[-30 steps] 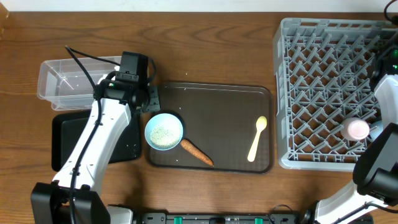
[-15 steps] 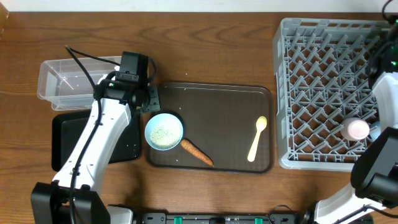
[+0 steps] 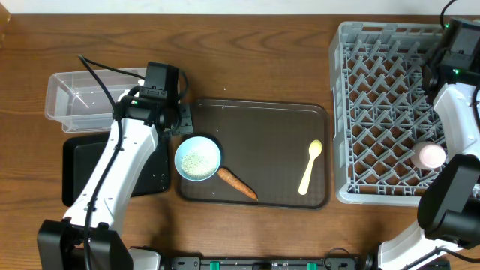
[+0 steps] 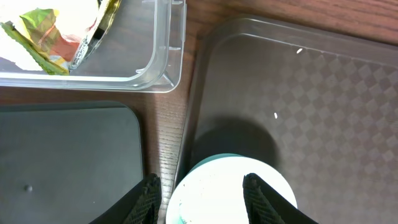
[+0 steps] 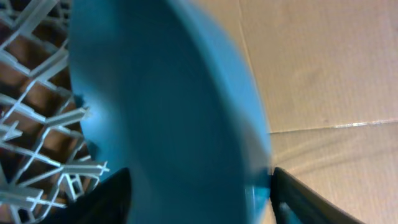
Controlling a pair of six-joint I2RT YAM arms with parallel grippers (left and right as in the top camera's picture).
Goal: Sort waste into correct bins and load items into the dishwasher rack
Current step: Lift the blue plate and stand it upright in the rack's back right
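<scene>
Currently, rack loading: right tool (image 5: 198, 190), fingers spread and unclenched, straddles the blue plate (image 5: 168, 93) propped in the rack (image 3: 382, 112); next move likely calls for lifting clear without tipping it, then fetching the spoon (image 3: 310, 166).

We see a wood-grain counter (image 3: 255, 52), low sheen; grey moulded plastic rack (image 3: 382, 97); clear glossy plastic tub (image 3: 71, 97); matt black tray (image 3: 75, 165); brown serving tray (image 4: 323, 106) w/ fine diamond texture; smooth blue plate (image 5: 168, 106); plain matt cardboard (image 5: 323, 68).
</scene>
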